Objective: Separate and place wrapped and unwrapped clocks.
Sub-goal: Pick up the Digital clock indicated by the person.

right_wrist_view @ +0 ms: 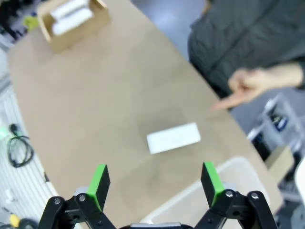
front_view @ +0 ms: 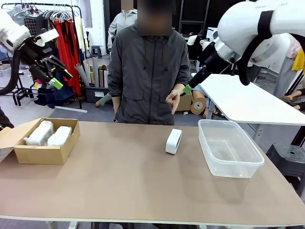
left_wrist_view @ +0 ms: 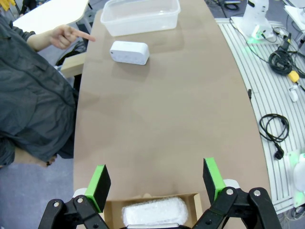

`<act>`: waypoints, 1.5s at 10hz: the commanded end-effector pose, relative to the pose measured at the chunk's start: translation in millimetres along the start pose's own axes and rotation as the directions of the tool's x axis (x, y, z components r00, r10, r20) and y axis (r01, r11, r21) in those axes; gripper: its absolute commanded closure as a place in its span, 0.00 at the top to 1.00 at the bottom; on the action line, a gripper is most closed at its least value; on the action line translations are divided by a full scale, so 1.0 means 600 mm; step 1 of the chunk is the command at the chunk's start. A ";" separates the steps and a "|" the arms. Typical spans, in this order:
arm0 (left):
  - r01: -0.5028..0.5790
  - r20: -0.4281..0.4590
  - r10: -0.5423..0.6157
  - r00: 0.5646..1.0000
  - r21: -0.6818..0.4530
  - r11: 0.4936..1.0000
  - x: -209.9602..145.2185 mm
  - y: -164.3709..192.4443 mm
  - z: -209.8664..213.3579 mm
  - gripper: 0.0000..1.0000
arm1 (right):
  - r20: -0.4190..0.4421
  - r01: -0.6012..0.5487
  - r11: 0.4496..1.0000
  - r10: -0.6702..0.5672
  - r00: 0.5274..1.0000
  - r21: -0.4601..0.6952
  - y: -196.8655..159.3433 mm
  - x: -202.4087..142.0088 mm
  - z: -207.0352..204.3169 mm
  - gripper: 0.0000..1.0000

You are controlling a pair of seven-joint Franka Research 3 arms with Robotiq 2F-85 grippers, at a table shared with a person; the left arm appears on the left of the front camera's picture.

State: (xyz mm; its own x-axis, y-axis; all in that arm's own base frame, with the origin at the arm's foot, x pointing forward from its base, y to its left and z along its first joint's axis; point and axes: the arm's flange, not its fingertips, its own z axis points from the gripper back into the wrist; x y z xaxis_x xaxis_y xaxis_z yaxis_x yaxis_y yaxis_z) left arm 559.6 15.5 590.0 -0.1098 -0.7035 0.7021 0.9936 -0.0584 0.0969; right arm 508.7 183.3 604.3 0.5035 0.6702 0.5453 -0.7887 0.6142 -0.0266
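The left gripper (front_view: 61, 78) hangs high over the table's left end with its jaws spread wide and nothing between them. In the left wrist view, one wrapped clock (left_wrist_view: 153, 211) lies directly below the left gripper (left_wrist_view: 157, 179), inside the cardboard box (left_wrist_view: 112, 210). The bare clock (left_wrist_view: 129, 52) is well apart from it, far up the tabletop, just beside the clear tub (left_wrist_view: 141, 25).

The right gripper (front_view: 188, 88) is also released and empty, raised high over the table's right part, near the person's hand (front_view: 174, 98). In the right wrist view, the bare clock (right_wrist_view: 173, 138) sits on the table ahead of the right gripper (right_wrist_view: 155, 179), well below it and roughly midway between its two green pads. A corner of the tub (right_wrist_view: 190, 200) shows under the fingers.

In the front view, the bare clock (front_view: 173, 141) is near the table's middle, just left of the tub (front_view: 233, 171) and not touching it. Its long axis runs from the robot's side towards the person. It appears to stand on a long edge with a broad face towards the left arm.

The two wrapped clocks (front_view: 40, 132) (front_view: 60, 135) lie side by side in the cardboard box (front_view: 40, 153) at the left end. Their long axes are parallel and also run from near to far.

There are three clocks, two wrapped and one bare, along with one box and one tub. The person's hand points a finger down towards the bare clock
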 end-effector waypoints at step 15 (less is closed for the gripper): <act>0.002 -0.009 -0.002 1.000 -0.003 1.000 0.000 -0.001 0.000 1.00 | -0.232 0.543 0.707 -0.682 0.693 -0.453 -0.026 0.074 -0.067 1.00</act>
State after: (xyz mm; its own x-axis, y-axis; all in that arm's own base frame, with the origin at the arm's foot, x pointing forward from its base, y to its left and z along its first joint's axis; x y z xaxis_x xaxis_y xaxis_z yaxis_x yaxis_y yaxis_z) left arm 559.8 15.6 590.1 -0.1102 -0.7038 0.7018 0.9935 -0.0585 0.0972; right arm 548.3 198.2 601.3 0.9341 0.3285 0.1395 -0.3261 0.9445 -0.0406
